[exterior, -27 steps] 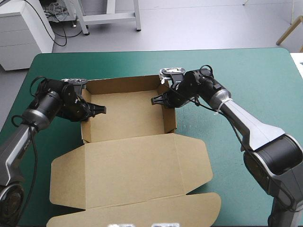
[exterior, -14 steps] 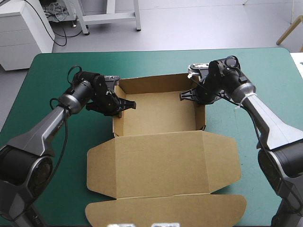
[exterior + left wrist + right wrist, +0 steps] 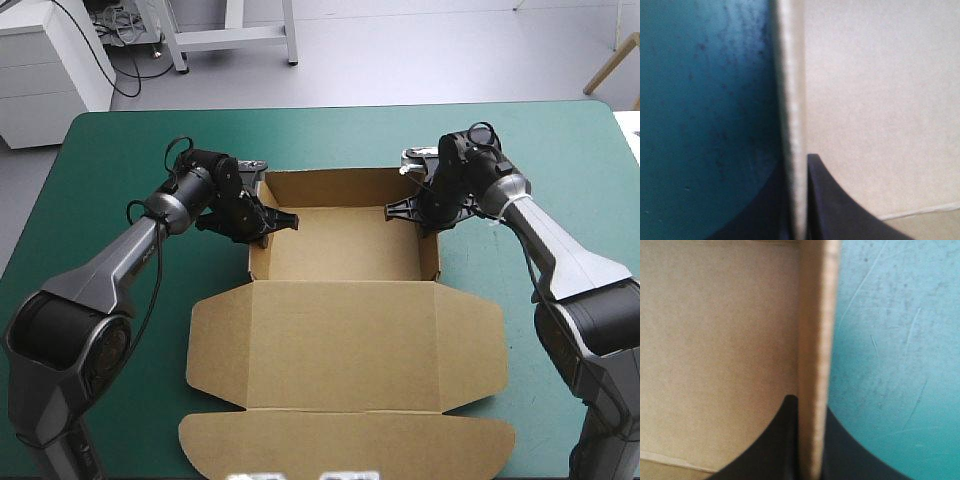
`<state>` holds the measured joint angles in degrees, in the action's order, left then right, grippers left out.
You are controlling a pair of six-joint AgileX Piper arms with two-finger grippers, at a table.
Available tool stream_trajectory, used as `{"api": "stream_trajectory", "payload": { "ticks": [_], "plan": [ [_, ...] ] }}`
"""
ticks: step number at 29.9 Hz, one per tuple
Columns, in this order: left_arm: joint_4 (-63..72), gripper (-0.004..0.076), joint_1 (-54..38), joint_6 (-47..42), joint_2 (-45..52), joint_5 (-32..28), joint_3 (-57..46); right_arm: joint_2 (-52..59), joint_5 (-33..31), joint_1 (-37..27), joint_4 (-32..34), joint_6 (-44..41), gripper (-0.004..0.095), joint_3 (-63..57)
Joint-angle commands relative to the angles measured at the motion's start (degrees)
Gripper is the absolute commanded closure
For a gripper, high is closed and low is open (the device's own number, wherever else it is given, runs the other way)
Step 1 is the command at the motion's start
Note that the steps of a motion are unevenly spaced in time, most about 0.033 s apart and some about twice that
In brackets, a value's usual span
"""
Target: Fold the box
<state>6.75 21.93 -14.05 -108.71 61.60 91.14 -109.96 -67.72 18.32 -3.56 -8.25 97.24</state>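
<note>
The brown box (image 3: 340, 243) stands in the middle of the table as an open tray, walls raised. Its lid (image 3: 340, 340) lies flat toward the front, ending in a rounded flap (image 3: 345, 445). My left gripper (image 3: 264, 222) is shut on the tray's left wall, one finger inside and one outside. My right gripper (image 3: 426, 212) is shut on the right wall in the same way. In the left wrist view the wall's edge (image 3: 790, 100) runs up from between my left gripper (image 3: 799, 161). The right wrist view has the wall's edge (image 3: 817, 340) pinched in my right gripper (image 3: 810, 407).
The lid's rounded flap reaches close to the table's front edge. Teal-green cover (image 3: 110, 180) stretches to the left of the box and about as much of it (image 3: 560, 150) to the right. The table's far edge lies a short way behind the tray.
Both grippers, holding the side walls, have carried the box to the right across the table. It now sits squarer to the table's edges than earlier.
</note>
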Motion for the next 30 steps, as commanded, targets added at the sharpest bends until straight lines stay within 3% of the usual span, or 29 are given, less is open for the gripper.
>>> {"api": "stream_trajectory", "payload": {
  "ticks": [1,8,11,13,16,18,22,30],
  "plan": [
    [-2.7,0.0733,-0.1,1.0,1.9,-0.6,1.0,2.1,-1.2,-0.1,-1.5,2.1,0.0926,1.4],
    [-3.2,0.0715,-0.1,2.9,1.9,-0.6,1.0,2.0,-1.2,-0.1,-1.4,2.1,0.0871,1.4],
    [-2.4,0.0632,-0.1,4.3,1.9,-0.6,1.0,2.0,-1.2,-0.1,-1.3,1.9,0.0693,1.4],
    [-2.2,0.0534,-0.1,5.2,1.9,-1.3,1.0,2.0,-1.2,-0.1,-1.0,0.9,0.0541,1.4],
    [-2.1,0.0383,-0.1,5.2,1.9,-1.6,1.0,2.0,-1.2,-0.1,0.3,-0.9,0.0416,1.4],
    [-2.1,0.0297,-0.1,4.8,1.9,-1.6,1.0,2.0,-1.2,-0.1,0.9,-0.9,0.0408,1.6],
    [-2.1,0.0205,-0.1,6.6,1.9,-1.4,1.0,2.0,-1.2,-0.2,1.0,-0.9,0.0407,2.5],
    [-2.1,0.0192,-0.1,7.0,1.9,-1.3,1.0,2.1,-1.2,-0.2,0.0,-2.1,0.0406,3.4]
  ]
}}
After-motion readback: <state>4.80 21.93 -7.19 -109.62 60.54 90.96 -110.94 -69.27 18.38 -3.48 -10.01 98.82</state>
